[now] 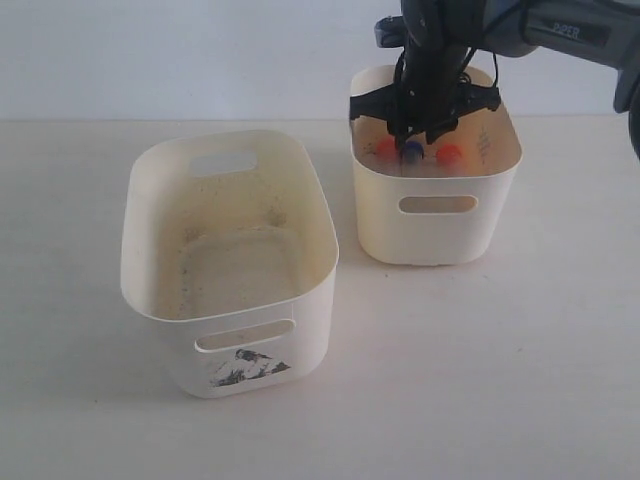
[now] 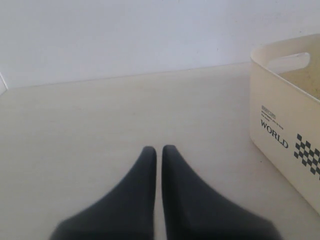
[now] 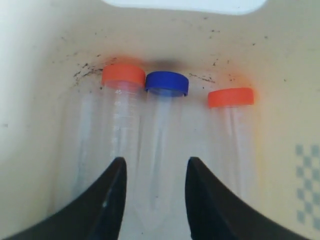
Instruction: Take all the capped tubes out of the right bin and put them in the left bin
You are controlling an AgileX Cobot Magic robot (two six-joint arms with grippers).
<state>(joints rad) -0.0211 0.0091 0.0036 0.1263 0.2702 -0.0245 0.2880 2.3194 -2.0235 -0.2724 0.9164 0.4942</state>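
Observation:
Three capped tubes lie side by side in the right bin (image 1: 435,235): an orange-red-capped tube (image 3: 122,75), a blue-capped tube (image 3: 167,82) and a second orange-red-capped tube (image 3: 230,97). Their caps (image 1: 412,150) show through the bin's opening in the exterior view. My right gripper (image 3: 156,160) reaches down into this bin (image 1: 412,135), open, its fingers on either side of the blue-capped tube's clear body without closing on it. The left bin (image 1: 185,360) with the black sticker holds no tubes. My left gripper (image 2: 156,148) is shut and holds nothing, well above the table.
A cream bin wall (image 2: 285,130) printed with "WORLD" and a black checker pattern stands beside the left gripper; I cannot tell which bin it is. Dark specks dot the right bin's inner wall (image 3: 85,70). The pale table (image 1: 500,380) surrounds both bins.

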